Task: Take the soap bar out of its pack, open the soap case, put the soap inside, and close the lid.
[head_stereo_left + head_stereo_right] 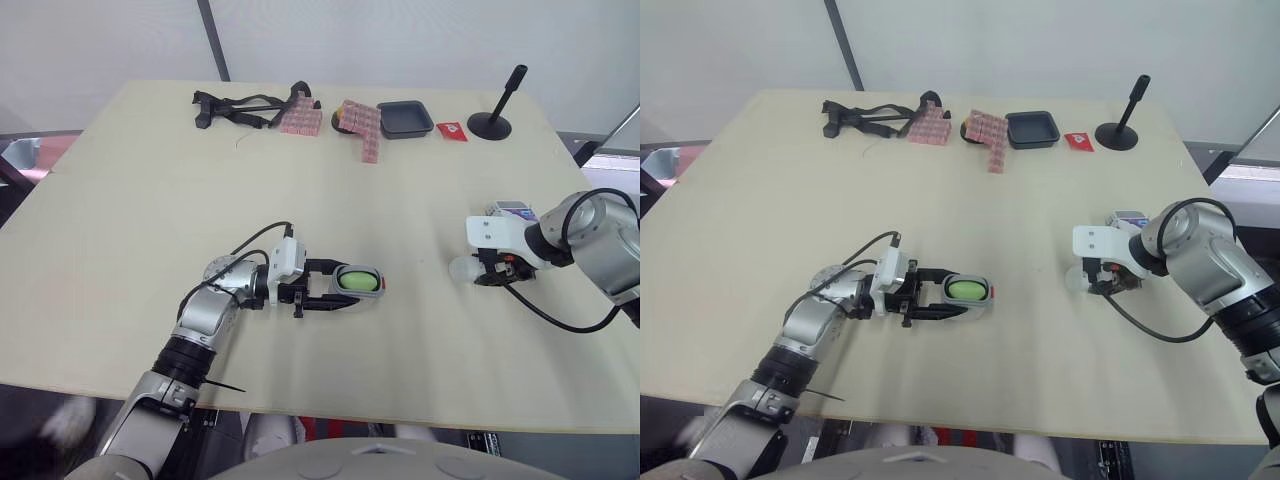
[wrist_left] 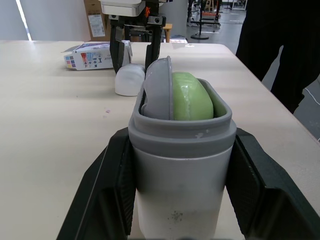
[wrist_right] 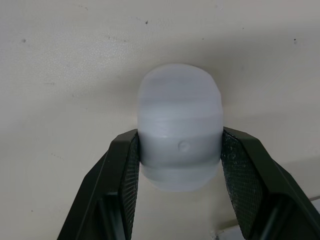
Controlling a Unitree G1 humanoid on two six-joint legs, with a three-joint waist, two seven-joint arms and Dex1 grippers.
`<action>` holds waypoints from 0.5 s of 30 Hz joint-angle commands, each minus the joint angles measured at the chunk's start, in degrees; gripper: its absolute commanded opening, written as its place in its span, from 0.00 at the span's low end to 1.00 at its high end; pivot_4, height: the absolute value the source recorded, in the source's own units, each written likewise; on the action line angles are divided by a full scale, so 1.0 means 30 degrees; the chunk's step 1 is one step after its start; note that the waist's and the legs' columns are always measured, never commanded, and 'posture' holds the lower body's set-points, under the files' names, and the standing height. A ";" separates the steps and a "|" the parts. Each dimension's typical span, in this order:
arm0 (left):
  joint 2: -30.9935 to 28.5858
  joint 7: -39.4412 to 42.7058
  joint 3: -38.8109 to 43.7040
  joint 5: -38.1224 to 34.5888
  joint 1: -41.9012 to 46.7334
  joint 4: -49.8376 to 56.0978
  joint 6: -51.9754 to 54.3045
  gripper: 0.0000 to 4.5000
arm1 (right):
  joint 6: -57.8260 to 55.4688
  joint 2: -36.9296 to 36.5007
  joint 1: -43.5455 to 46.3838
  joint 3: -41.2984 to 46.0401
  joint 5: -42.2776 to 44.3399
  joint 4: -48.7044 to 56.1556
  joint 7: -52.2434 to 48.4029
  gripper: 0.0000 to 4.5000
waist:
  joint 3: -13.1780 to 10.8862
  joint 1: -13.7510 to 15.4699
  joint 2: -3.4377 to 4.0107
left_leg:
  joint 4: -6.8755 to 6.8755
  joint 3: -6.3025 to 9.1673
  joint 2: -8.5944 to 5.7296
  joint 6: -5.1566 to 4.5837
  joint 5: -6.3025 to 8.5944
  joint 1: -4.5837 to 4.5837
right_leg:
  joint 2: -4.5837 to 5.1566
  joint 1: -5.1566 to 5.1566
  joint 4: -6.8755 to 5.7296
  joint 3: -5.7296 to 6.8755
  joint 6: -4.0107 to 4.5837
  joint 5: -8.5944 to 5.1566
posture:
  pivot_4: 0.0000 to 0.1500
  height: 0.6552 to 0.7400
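We log the soap (image 2: pixel 192 97) already in the case (image 2: pixel 180 165), which our left gripper (image 1: pixel 345 287) clamps near 6 o'clock, while the right gripper (image 3: pixel 181 165) pinches the lid (image 3: pixel 180 130) at 3 o'clock by the pack (image 1: pixel 513 210); only closing looks left.

The soap (image 1: pixel 357 279), lower centre of the frame, is pale green. Its case (image 2: pixel 182 165) has a mid-grey rim and a lighter grey body. The lid (image 3: pixel 180 115), at the right, is a milky translucent white. My left gripper (image 1: pixel 352 284) and right gripper (image 3: pixel 180 150) are black, and the right one's pads (image 3: pixel 240 175) are finely cross-hatched. The pack (image 2: pixel 95 55) is white with purple print and small coloured squares. The surface (image 1: pixel 150 200) is pale beige. Along the top are a black strap (image 1: pixel 235 108), pink-checked blocks (image 1: pixel 300 120), a dark grey tray (image 1: pixel 405 118), a red packet (image 1: pixel 451 130) and a black stand (image 1: pixel 492 120).
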State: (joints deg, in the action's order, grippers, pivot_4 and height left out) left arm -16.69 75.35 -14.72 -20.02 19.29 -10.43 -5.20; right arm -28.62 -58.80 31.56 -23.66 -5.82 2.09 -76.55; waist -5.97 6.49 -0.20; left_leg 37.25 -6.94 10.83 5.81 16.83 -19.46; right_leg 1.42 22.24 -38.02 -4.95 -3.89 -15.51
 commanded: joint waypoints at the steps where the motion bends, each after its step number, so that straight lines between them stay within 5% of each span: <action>1: -0.0060 -0.0039 0.0048 -0.0079 0.0031 0.0505 -0.0100 0.43 | 0.0045 -0.0067 -0.0087 0.0386 -0.0219 0.0078 0.0049 0.43 | 0.0000 -0.0001 0.0000 | 0.0000 0.0000 0.0000 0.0000 0.0000 0.0000 | 0.0000 0.0000 0.0000 0.0000 -0.0001 0.0000 | 1.00 1.00; 15: -0.0062 -0.0042 0.0046 -0.0081 0.0031 0.0505 -0.0100 0.43 | 0.0046 -0.0066 -0.0087 0.0388 -0.0221 0.0078 0.0048 0.43 | 0.0000 -0.0001 -0.0001 | 0.0000 0.0000 0.0000 0.0000 0.0000 0.0000 | 0.0000 -0.0001 0.0000 0.0000 0.0000 0.0000 | 1.00 1.00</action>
State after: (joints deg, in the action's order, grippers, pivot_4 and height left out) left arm -16.69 75.32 -14.72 -20.02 19.29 -10.43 -5.20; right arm -28.61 -58.80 31.55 -23.66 -5.83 2.09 -76.55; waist -5.97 6.49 -0.20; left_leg 37.25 -6.94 10.83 5.81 16.83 -19.46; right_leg 1.42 22.24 -38.02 -4.95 -3.89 -15.51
